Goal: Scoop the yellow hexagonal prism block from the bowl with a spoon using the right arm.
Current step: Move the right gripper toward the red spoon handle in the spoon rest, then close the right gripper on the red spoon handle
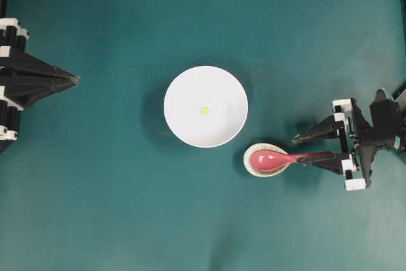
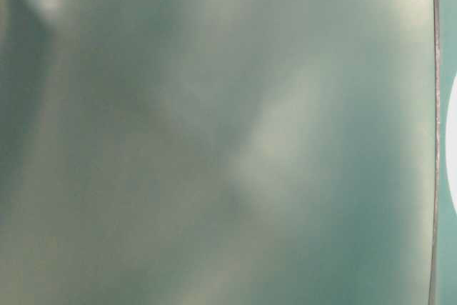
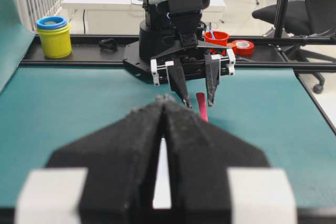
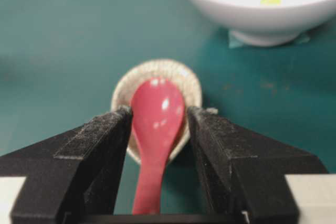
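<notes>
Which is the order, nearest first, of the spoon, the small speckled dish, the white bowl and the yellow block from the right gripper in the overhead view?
From the right gripper:
1. spoon, handle between the open fingers.
2. speckled dish, under the scoop.
3. white bowl, up-left.
4. yellow block, at the bowl's centre.

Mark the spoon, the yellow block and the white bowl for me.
spoon [image 4: 156, 109], right wrist view, centre of the scoop.
yellow block [image 1: 204, 110], overhead view, its top face.
white bowl [image 1: 181, 87], overhead view, bare inner wall.
</notes>
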`<action>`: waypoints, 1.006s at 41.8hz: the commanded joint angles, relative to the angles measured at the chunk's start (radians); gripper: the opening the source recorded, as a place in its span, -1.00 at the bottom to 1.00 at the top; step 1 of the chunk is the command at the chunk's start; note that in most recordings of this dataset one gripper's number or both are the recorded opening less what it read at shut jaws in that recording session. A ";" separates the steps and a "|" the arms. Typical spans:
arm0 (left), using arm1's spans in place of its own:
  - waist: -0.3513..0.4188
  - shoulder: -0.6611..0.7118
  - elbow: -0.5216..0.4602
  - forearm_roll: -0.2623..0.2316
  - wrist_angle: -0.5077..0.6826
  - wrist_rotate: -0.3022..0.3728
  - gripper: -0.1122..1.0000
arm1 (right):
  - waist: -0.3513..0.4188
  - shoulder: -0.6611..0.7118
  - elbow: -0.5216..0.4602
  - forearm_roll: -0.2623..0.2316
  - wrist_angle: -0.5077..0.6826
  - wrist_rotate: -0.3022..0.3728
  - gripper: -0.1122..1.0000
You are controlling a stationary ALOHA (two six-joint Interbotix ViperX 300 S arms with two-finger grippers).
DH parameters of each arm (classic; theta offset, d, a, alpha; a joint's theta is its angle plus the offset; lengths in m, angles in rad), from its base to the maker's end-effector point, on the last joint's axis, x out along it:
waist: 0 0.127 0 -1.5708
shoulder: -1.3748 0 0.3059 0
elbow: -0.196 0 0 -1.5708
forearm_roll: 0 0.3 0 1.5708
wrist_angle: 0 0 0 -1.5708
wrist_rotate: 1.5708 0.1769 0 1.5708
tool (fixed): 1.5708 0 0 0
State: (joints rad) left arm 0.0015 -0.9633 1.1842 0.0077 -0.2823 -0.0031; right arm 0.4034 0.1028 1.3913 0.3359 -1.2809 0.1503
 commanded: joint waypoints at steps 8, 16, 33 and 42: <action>0.000 0.009 -0.017 0.002 0.003 0.002 -0.78 | 0.060 0.052 -0.017 0.064 -0.032 -0.002 0.14; 0.000 0.009 -0.017 0.002 0.002 0.002 -0.78 | 0.066 0.061 -0.018 0.066 -0.021 -0.002 0.14; 0.000 0.009 -0.017 0.002 0.015 0.000 -0.78 | 0.066 0.061 -0.015 0.071 0.046 -0.002 0.14; 0.000 0.009 -0.017 0.002 0.017 0.000 -0.78 | 0.066 0.061 -0.014 0.071 0.052 -0.002 0.14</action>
State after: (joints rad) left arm 0.0015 -0.9633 1.1827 0.0077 -0.2608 -0.0031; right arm 0.4663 0.1749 1.3790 0.4034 -1.2257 0.1488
